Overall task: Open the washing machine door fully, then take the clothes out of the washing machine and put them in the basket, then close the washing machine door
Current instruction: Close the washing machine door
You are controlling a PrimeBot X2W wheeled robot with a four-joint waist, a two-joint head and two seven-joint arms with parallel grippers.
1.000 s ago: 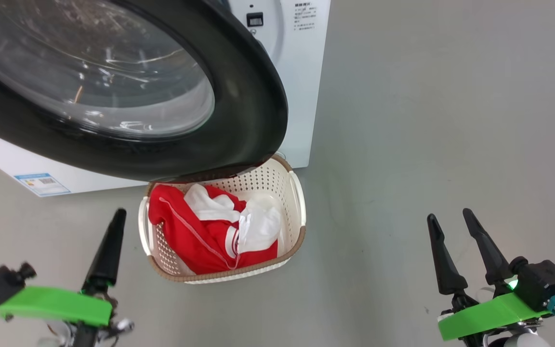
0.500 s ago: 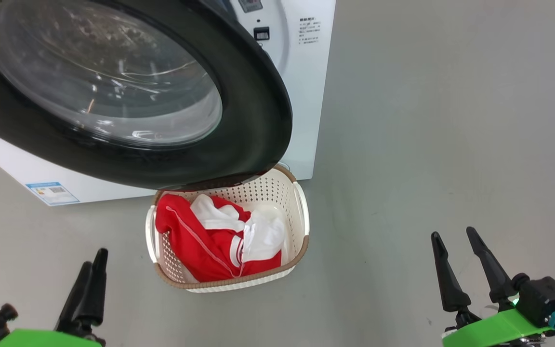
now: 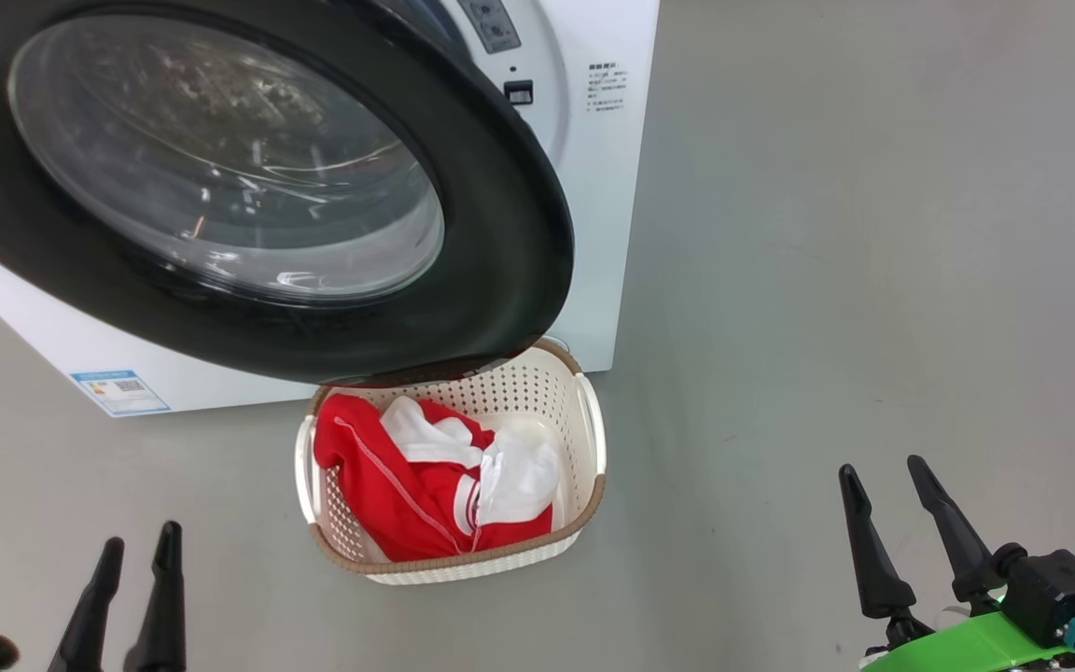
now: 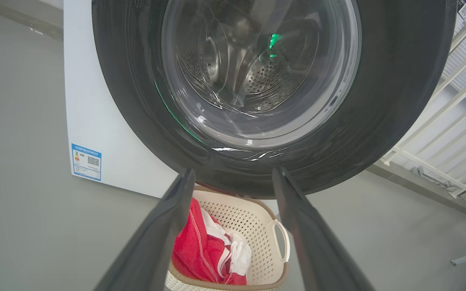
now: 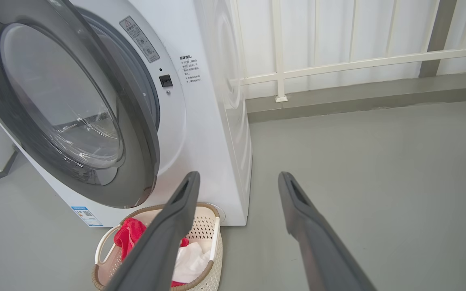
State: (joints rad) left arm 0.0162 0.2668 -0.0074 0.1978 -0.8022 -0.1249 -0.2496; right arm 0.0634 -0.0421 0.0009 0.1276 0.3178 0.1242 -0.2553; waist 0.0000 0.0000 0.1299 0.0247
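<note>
Grey floor [image 3: 827, 280]: clothes [image 3: 388, 485] lying in basket [image 3: 463, 562] beneath washing machine door [image 3: 500, 233]; left gripper [image 3: 142, 535], right gripper [image 3: 881, 465] hovering spread wide, empty.

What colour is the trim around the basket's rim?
Brown, running round the basket above its cream perforated walls; the head view shows it best.

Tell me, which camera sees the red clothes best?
The head view: the clothes lie uncovered in the basket. The left wrist view has a finger over their edge; the right wrist view's finger hides most of them.
</note>
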